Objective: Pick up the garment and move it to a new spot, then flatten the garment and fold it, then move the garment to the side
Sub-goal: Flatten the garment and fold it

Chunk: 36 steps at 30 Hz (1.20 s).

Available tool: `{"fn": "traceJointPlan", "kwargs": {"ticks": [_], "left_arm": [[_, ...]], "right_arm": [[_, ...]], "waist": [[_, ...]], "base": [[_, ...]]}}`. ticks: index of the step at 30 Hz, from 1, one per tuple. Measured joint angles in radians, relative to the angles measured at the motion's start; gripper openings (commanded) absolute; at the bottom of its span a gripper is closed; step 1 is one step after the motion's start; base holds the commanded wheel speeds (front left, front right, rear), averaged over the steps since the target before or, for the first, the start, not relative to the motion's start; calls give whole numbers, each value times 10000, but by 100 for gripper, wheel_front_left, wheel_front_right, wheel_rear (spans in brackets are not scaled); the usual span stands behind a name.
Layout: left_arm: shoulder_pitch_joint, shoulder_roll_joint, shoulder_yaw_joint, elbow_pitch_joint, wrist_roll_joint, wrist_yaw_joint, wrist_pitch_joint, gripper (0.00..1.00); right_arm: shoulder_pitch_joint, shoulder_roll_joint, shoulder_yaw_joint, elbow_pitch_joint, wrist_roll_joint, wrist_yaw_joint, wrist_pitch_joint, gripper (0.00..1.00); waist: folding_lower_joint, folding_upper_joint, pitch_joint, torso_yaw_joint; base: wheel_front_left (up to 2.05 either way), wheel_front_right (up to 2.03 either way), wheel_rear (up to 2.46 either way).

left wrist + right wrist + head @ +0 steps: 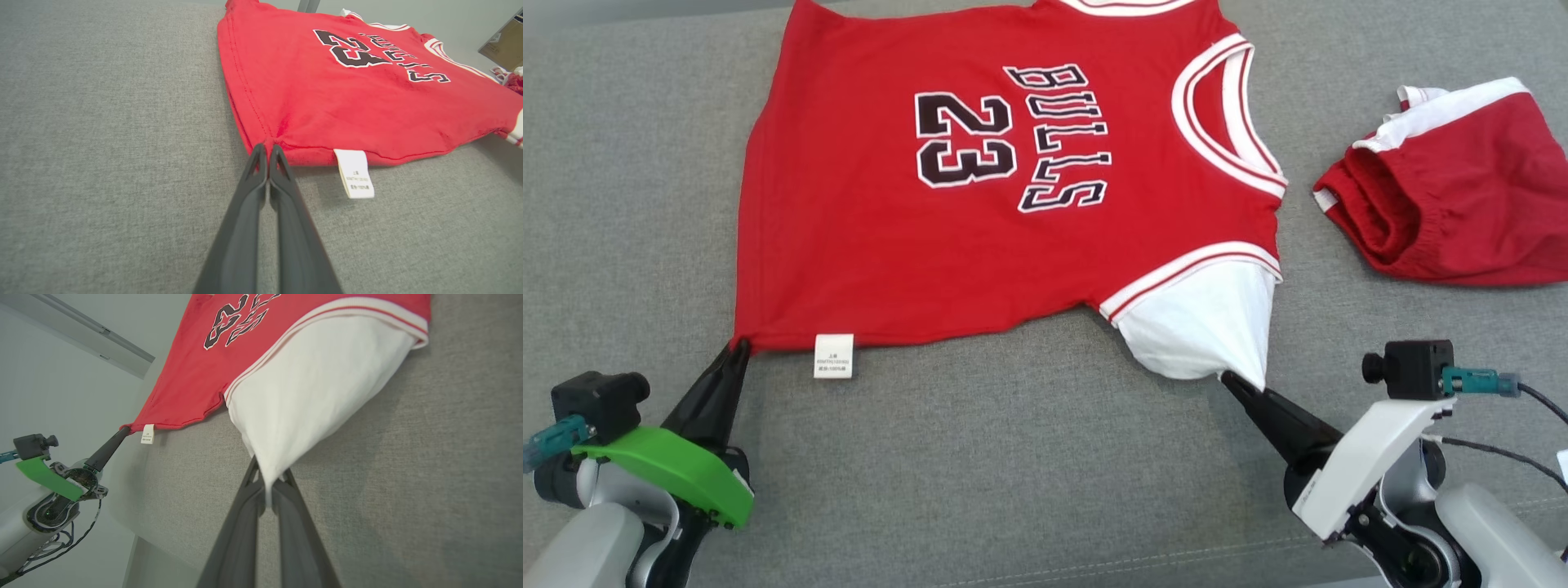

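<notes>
The garment [866,204] is a red jersey with white trim, "BULLS 23" printed on it, spread flat on the grey cushion. My left gripper [737,349] is shut on its near-left hem corner [267,143], beside a white care label [354,173]. My right gripper [1230,379] is shut on the tip of the white sleeve [302,400] at the garment's near-right corner, and that sleeve is drawn to a point [267,486]. The right wrist view also takes in the left gripper [122,430] at the hem corner.
Crumpled red shorts [1454,204] with white trim lie at the right, a little beyond the jersey's neck opening. Grey cushion [1029,457] spreads bare between my two arms and to the left of the jersey. Its edge [135,539] drops off behind the left arm.
</notes>
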Motion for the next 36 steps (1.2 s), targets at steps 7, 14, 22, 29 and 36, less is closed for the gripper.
{"fn": "traceJointPlan", "kwargs": {"ticks": [7,14,22,29,36], "left_arm": [[1119,-268,309,-176,4,6,0,0],[1402,-502,686,-322,111,6,0,2],[1514,-930,842,61,209,8,0,33],[2019,-940,1083,807,272,257,-2,100],[2200,-1279,2211,901,165,663,0,100]], "right_arm": [[1243,-61,-176,-337,104,-399,-196,0],[1614,-368,107,-541,-155,-422,-107,22],[1528,-267,125,4,-784,-598,-451,100],[1473,-77,203,282,-1141,-692,-771,100],[1953,-184,-84,362,-1131,-790,-1114,100]], "waist": [[0,0,-505,-75],[0,0,-656,50],[0,0,-596,91],[0,0,-589,8],[0,0,-645,-27]], "base": [[0,0,0],[0,0,0],[0,0,0],[0,0,0],[0,0,0]]}}
